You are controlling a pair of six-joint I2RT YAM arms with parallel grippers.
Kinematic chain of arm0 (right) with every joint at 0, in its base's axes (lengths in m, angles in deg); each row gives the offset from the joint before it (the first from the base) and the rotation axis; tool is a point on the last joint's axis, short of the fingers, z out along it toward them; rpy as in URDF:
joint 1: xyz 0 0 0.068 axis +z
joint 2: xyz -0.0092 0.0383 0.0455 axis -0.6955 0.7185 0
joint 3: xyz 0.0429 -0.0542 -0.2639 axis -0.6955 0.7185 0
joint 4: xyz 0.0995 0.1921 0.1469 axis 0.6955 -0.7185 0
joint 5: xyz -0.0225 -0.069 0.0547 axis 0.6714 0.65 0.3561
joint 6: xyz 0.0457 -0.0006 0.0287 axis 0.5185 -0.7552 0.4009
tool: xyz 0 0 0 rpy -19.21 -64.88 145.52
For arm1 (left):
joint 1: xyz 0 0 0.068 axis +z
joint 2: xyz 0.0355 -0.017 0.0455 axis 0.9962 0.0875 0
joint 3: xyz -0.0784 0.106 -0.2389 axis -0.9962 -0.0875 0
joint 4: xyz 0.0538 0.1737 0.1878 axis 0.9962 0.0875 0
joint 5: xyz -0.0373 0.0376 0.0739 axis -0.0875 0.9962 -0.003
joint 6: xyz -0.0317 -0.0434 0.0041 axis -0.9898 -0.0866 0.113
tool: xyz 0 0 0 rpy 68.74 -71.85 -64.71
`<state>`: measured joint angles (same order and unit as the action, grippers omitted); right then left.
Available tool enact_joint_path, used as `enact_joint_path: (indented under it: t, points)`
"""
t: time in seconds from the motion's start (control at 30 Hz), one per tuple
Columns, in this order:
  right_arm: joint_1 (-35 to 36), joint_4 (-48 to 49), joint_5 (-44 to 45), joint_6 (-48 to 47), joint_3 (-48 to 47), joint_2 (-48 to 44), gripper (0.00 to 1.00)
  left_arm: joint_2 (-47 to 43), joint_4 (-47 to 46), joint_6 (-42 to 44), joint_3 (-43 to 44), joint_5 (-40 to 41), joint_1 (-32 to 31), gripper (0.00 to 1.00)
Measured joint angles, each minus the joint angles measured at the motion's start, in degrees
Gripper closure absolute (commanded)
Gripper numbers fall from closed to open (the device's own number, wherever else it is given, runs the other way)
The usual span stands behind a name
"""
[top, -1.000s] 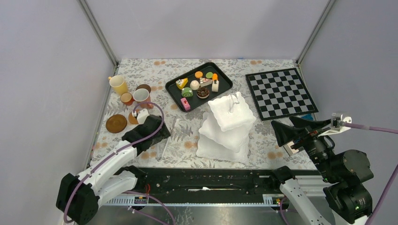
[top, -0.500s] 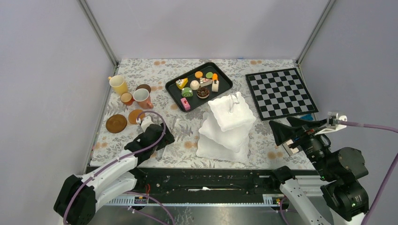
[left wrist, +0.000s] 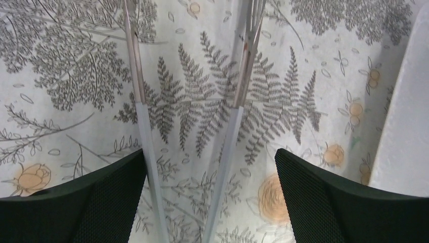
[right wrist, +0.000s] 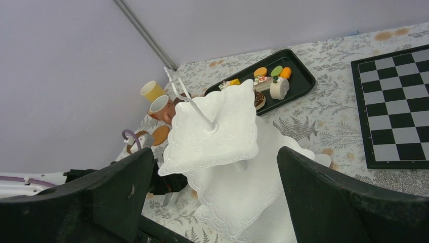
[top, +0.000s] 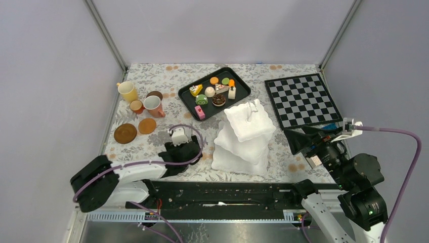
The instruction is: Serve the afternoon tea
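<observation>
The white three-tier stand [top: 245,132] stands at the table's centre and fills the right wrist view [right wrist: 222,131]. Toy cakes and macarons [top: 212,92] lie on the black tray [top: 242,92]. A yellow cup [top: 127,91], a pink cup [top: 152,105] and small brown cups [top: 136,106] stand at the left, with two brown saucers [top: 125,133] in front of them. My left gripper [top: 179,153] is open low over the table, left of the stand. Its fingers [left wrist: 101,202] straddle the silver tongs [left wrist: 233,126]. My right gripper [top: 303,142] is open and empty, right of the stand.
A chessboard [top: 302,99] lies at the back right. The stand's lowest tier edge [left wrist: 404,126] is close on the right of my left gripper. The enclosure's grey walls rise on three sides. The table has a floral cloth [top: 167,76].
My left gripper has moved right and toward the near edge, from beside the saucers to over the tongs. My right gripper has shifted slightly left toward the stand.
</observation>
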<state>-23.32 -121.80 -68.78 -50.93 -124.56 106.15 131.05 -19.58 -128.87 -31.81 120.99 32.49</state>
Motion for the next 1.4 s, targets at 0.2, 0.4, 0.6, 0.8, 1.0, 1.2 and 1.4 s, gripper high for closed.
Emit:
enact_joint_path:
  t: [0.2,0.4,0.6,0.8,1.0,1.2,1.4]
  points:
    - [0.0,0.59,-0.02,0.9,0.9,-0.87,0.02,10.58,-4.2,-2.03,2.71,10.36,-3.34,0.08]
    - [0.0,0.94,0.0,1.05,1.05,-1.42,0.02,14.99,-6.73,-2.71,2.93,16.28,-3.91,0.14]
    - [-0.02,1.44,-0.02,1.09,1.97,-1.9,0.02,17.03,-8.13,-2.95,2.89,18.91,-3.91,0.18]
    - [0.0,1.46,0.0,1.29,2.27,-2.58,0.02,19.96,-9.75,-2.86,3.26,21.81,-3.93,0.2]
    - [0.0,1.49,0.0,1.49,2.27,-2.84,0.02,20.22,-9.2,-3.1,3.41,22.34,-3.98,0.39]
    - [0.0,1.46,0.0,1.81,2.29,-3.21,0.02,20.15,-6.03,-4.52,4.92,21.49,-3.91,0.43]
    - [0.0,1.4,0.09,1.79,2.27,-3.21,0.02,16.13,1.97,-5.51,7.04,15.89,-3.91,0.44]
